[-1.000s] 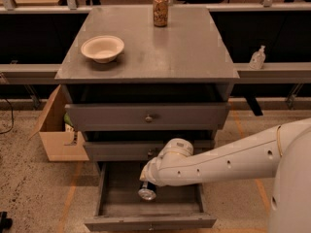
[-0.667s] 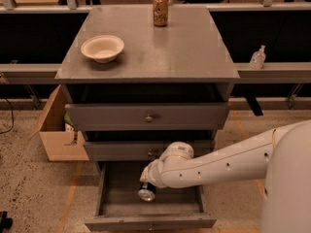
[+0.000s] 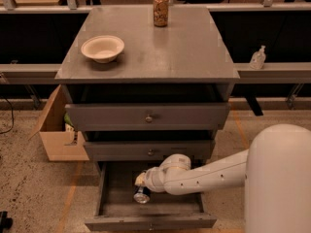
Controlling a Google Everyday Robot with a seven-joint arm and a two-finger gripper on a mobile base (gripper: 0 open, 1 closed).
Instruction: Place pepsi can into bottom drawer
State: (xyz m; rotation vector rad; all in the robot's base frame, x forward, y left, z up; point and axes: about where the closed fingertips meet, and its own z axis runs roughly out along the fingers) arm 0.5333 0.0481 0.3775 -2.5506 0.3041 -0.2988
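The bottom drawer (image 3: pixel 104 198) is pulled open at the foot of the grey cabinet. My arm reaches in from the right, and my gripper (image 3: pixel 141 188) is inside the drawer, left of centre. It is shut on the pepsi can (image 3: pixel 142 196), a dark blue can with its silver end facing up toward the camera. The can is low in the drawer, close above its floor; I cannot tell whether it touches the floor. The wrist hides the can's upper part.
The two upper drawers (image 3: pixel 148 116) are slightly ajar. On the cabinet top stand a tan patterned can (image 3: pixel 161 9) and a white bowl (image 3: pixel 102 48). An open cardboard box (image 3: pixel 57 130) sits on the floor to the left. A small bottle (image 3: pixel 258 57) stands on the right ledge.
My gripper and the can have moved slightly left and lower into the drawer. Nothing else has moved.
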